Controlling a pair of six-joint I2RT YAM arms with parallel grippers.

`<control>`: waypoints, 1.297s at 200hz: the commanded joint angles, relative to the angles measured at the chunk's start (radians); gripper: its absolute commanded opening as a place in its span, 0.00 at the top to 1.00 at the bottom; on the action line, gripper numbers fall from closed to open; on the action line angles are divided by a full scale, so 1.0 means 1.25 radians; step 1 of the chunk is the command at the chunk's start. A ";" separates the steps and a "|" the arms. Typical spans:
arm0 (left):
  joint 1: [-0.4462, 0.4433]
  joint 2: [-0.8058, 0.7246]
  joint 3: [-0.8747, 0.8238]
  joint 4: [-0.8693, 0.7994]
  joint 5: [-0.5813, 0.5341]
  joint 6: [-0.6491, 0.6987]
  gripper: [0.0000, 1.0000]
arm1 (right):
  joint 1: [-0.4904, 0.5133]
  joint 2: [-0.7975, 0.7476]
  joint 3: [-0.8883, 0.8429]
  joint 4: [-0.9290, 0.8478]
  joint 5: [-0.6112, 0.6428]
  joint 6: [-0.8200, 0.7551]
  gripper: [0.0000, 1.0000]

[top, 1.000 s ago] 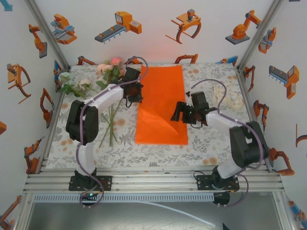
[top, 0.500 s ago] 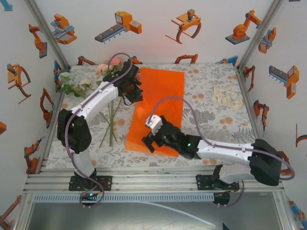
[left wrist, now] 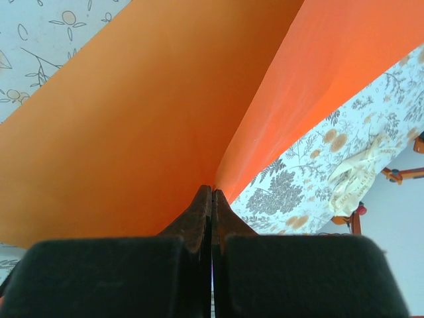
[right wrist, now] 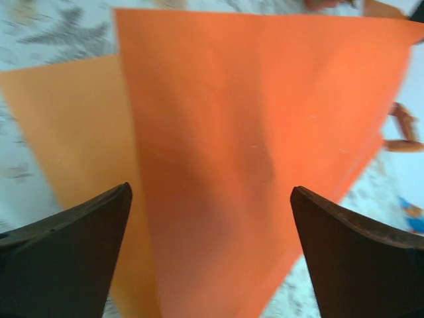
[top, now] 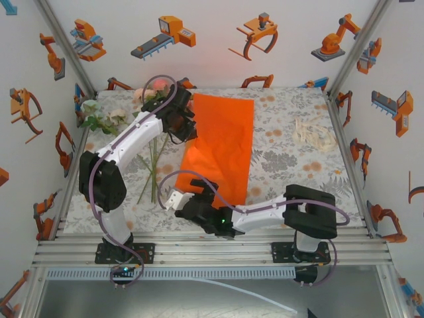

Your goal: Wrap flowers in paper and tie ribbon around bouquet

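The orange paper (top: 222, 149) lies in the middle of the table, its left side lifted into a fold. My left gripper (top: 187, 132) is shut on that left edge; in the left wrist view the closed tips (left wrist: 212, 193) pinch the paper (left wrist: 152, 119) where it creases. At the sheet's near left corner my right gripper (top: 192, 197) is open; its fingers (right wrist: 112, 212) stand wide apart above the paper (right wrist: 232, 132), holding nothing. The flowers (top: 149, 106) lie at the back left, stems pointing toward me. The cream ribbon (top: 317, 136) is heaped at the back right, and the ribbon (left wrist: 358, 175) also appears past the paper.
The table wears a floral-print cloth (top: 291, 172). Metal frame rails (top: 212, 248) run along the near edge, and the enclosure walls stand close on the left and right. The left arm (top: 126, 149) reaches over the flower stems.
The right arm has swept from the paper's right side across to its near left corner. The left gripper has drawn the paper's left edge up and back, skewing the sheet.
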 commanded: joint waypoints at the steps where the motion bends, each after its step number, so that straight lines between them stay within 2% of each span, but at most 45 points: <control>1: -0.004 -0.019 0.023 -0.035 -0.026 -0.021 1.00 | 0.000 0.008 0.022 0.082 0.161 -0.079 0.44; 16: 0.002 -0.032 0.022 -0.020 -0.030 -0.005 1.00 | -0.002 -0.013 0.009 0.096 0.173 -0.065 0.84; 24: 0.009 -0.046 0.017 0.005 -0.030 0.018 0.89 | -0.005 -0.035 0.000 0.095 0.168 -0.046 1.00; 33: 0.023 -0.070 0.005 0.046 -0.026 0.056 0.74 | -0.013 -0.065 -0.011 0.079 0.159 -0.006 1.00; 42: 0.041 -0.111 -0.027 0.118 -0.010 0.112 0.54 | -0.029 -0.104 -0.021 0.044 0.132 0.052 1.00; 51: 0.058 -0.165 -0.071 0.188 -0.004 0.166 0.38 | -0.056 -0.158 -0.034 -0.002 0.090 0.131 1.00; 59: 0.069 -0.224 -0.129 0.265 -0.008 0.229 0.26 | -0.090 -0.207 -0.048 -0.040 0.014 0.211 1.00; 72: 0.076 -0.333 -0.241 0.385 -0.021 0.347 0.16 | -0.155 -0.286 -0.090 -0.061 -0.078 0.328 1.00; 84: 0.068 -0.434 -0.361 0.473 -0.038 0.444 0.15 | -0.211 -0.355 -0.138 -0.046 -0.135 0.393 1.00; 91: 0.059 -0.483 -0.430 0.514 -0.043 0.472 0.17 | -0.235 -0.389 -0.165 -0.030 -0.151 0.414 1.00; 112: 0.030 -0.535 -0.582 0.574 -0.009 0.479 0.48 | -0.300 -0.468 -0.233 -0.004 -0.194 0.468 1.00; 135: -0.008 -0.452 -0.616 0.517 0.020 0.435 0.86 | -0.353 -0.526 -0.264 -0.032 -0.190 0.549 1.00; 150: -0.039 -0.376 -0.621 0.527 0.053 0.404 1.00 | -0.368 -0.557 -0.280 -0.061 -0.130 0.619 1.00; 179: -0.112 -0.236 -0.611 0.595 0.103 0.381 1.00 | -0.394 -0.599 -0.306 -0.132 -0.082 0.732 1.00; 227: -0.196 -0.067 -0.544 0.646 0.133 0.366 1.00 | -0.425 -0.656 -0.322 -0.200 -0.074 0.812 1.00; 259: -0.201 0.020 -0.503 0.577 0.075 0.345 1.00 | -0.454 -0.674 -0.269 -0.415 0.018 0.953 1.00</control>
